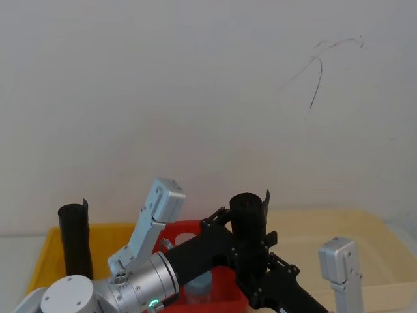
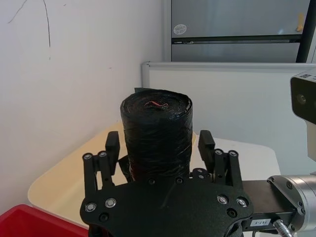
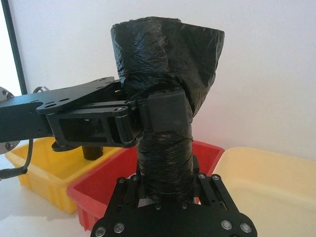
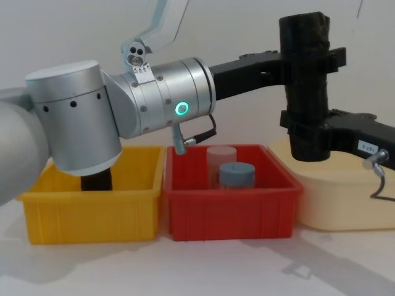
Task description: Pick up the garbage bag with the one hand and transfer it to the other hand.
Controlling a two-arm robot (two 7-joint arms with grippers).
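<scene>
Chest view: left gripper is open around the upright garbage bag's upper part, right gripper clamps it lower

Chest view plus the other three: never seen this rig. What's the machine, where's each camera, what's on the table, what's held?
It is a two-armed robot. The head view looks down from above, the chest view looks across the table from the front, and each wrist view rides on one arm. The left gripper, on the silver wrist with the green light, is open around the upper part of the bag, a black roll held upright in the air. The right gripper, all black, is shut on its lower part. On the table: a yellow bin with a second roll, a red bin with two containers, a cream bin.
</scene>
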